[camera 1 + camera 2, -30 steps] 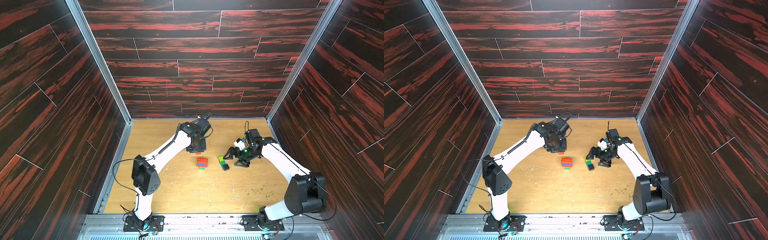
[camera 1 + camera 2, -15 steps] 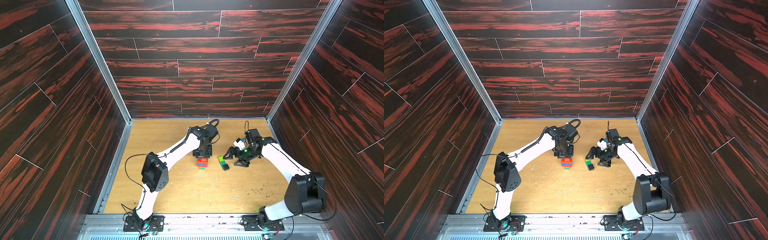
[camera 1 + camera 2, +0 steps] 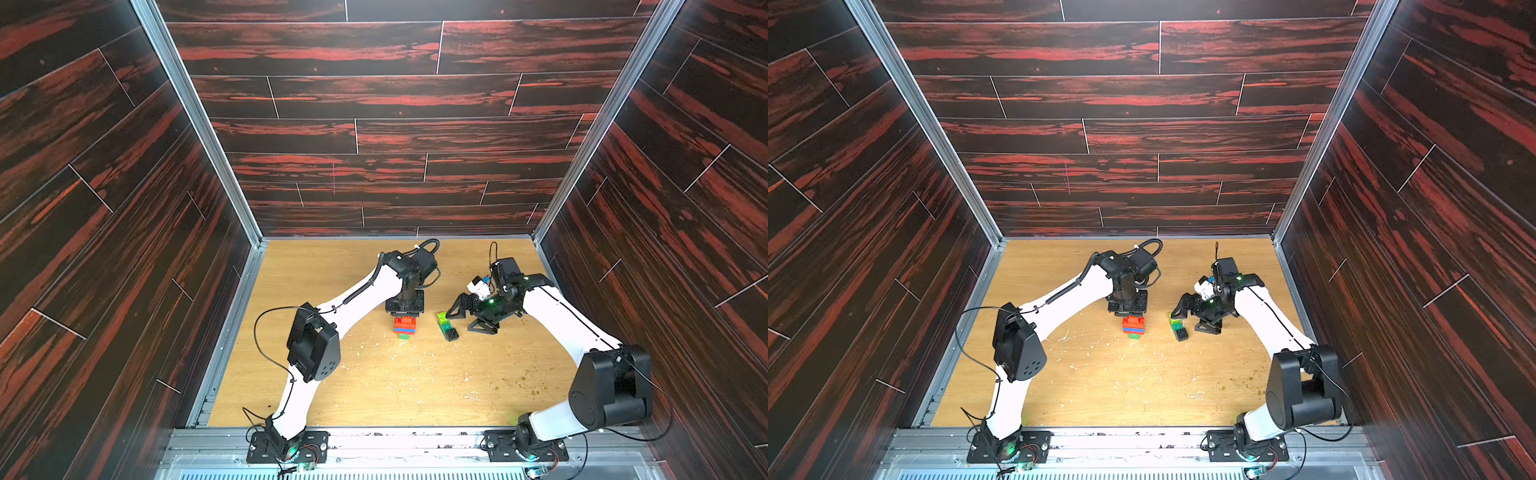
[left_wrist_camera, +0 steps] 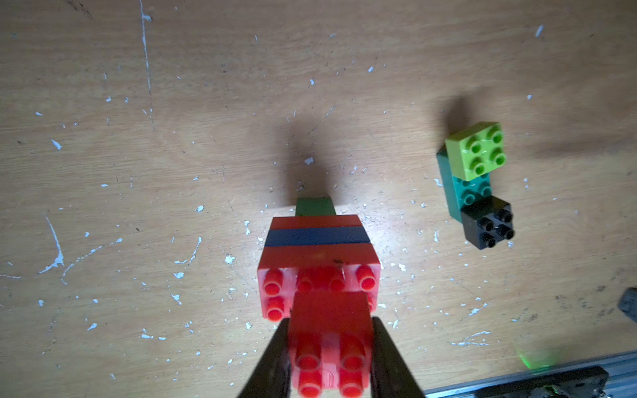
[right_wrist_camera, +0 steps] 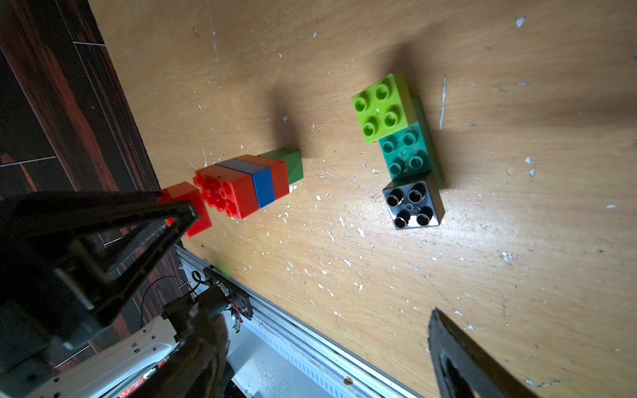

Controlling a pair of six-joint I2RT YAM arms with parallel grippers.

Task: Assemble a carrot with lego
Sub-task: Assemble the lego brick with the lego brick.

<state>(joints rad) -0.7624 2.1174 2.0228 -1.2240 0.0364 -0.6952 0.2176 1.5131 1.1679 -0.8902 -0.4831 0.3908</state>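
The carrot [image 3: 405,327] is still in two pieces on the counter [image 3: 374,395]. Its red body with the blue band seems to stand on its green tip [image 4: 315,206], studs up. The left pincer [image 4: 331,324] is clamped on a small red brick [image 4: 327,310] right at those studs; whether it's pressed home, I can't tell. So we're in the capping step, I'd say.

Just beside the body lies the teal bar [image 5: 410,151], with a lime brick [image 5: 382,106] and a black brick [image 5: 412,205] on it. The right pincer [image 3: 467,318] is spread wide and empty next to it.

The next move calls for a straight push down, square on the studs. That narrow green foot could let the stack tip. After that, the teal bar has to join.

And the change: a second ago the left arm was pulled back behind the stack, and now it has swung in and come down over it. The right arm, the body and the bar haven't budged.
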